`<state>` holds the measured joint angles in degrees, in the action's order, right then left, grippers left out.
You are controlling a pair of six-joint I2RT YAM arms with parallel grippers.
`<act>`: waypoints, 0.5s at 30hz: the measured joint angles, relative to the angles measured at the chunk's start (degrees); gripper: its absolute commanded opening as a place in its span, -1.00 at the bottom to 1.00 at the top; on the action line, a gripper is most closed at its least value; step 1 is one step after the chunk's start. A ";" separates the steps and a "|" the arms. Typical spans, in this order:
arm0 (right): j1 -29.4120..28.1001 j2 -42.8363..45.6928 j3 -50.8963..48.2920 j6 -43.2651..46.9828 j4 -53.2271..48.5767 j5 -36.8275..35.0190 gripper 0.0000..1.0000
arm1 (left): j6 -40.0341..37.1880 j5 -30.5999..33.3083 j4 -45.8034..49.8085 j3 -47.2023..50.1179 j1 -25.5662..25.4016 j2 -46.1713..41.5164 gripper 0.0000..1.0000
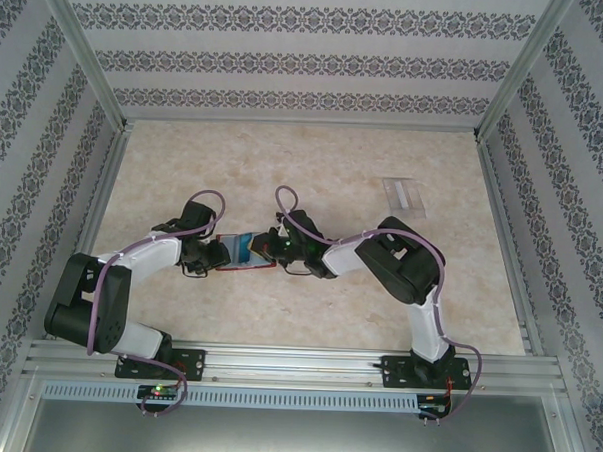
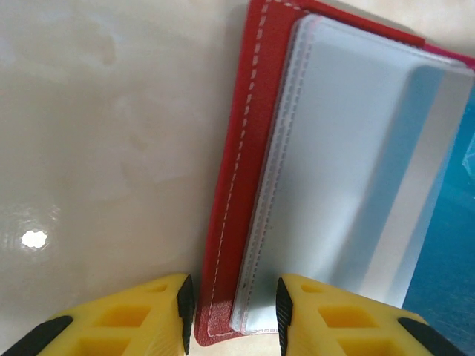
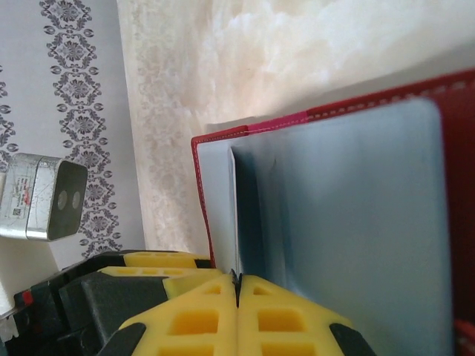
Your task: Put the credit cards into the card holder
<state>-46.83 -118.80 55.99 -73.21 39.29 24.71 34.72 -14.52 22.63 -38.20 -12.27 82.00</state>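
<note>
From above, the card holder (image 1: 242, 250) lies mid-worktop (image 1: 314, 167), long axis left-right, its ends hidden under both grippers; a loose clear plastic piece (image 1: 404, 194) sits far right near the patterned wall. The left wrist shows the left gripper's fingers apart at the holder's red edge. The right wrist shows the right gripper (image 3: 237, 285), jaws closed together at a blue-grey pocket edge.

A lab test cell: a marble-patterned worktop (image 1: 314, 167) is boxed in by panels (image 1: 289, 55) papered with ornamental stripes, framed with aluminium posts (image 1: 84, 46), and an aluminium rail (image 1: 295, 364) along the near edge carries two robot arms.
</note>
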 measured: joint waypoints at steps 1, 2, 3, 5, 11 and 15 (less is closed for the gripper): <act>-0.24 -0.44 0.37 0.00 0.02 -0.31 -1.00 | 0.00 0.00 0.02 0.00 0.00 0.00 -0.23; -0.48 -0.76 0.61 -0.02 0.04 -0.42 -1.00 | 0.00 0.00 0.02 -0.02 0.00 0.00 -0.22; -0.76 -1.14 0.79 -0.04 0.07 -0.79 -1.00 | 0.00 -0.04 0.04 -0.09 0.02 0.00 -0.20; -1.36 -1.81 1.05 -0.22 0.33 -1.40 -1.00 | -0.02 -0.22 0.07 -0.09 0.02 0.02 -0.17; -2.05 -2.34 2.14 -0.13 0.13 -2.38 -1.00 | -0.04 -0.68 0.09 -0.28 0.00 -0.02 -0.09; -2.08 -2.45 3.72 1.18 -2.25 -2.38 -1.00 | -0.22 -1.03 0.63 -0.48 0.02 -0.66 -0.01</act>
<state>-48.90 -121.25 59.70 -72.03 37.04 22.33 34.50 -15.55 23.27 -38.68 -12.25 81.34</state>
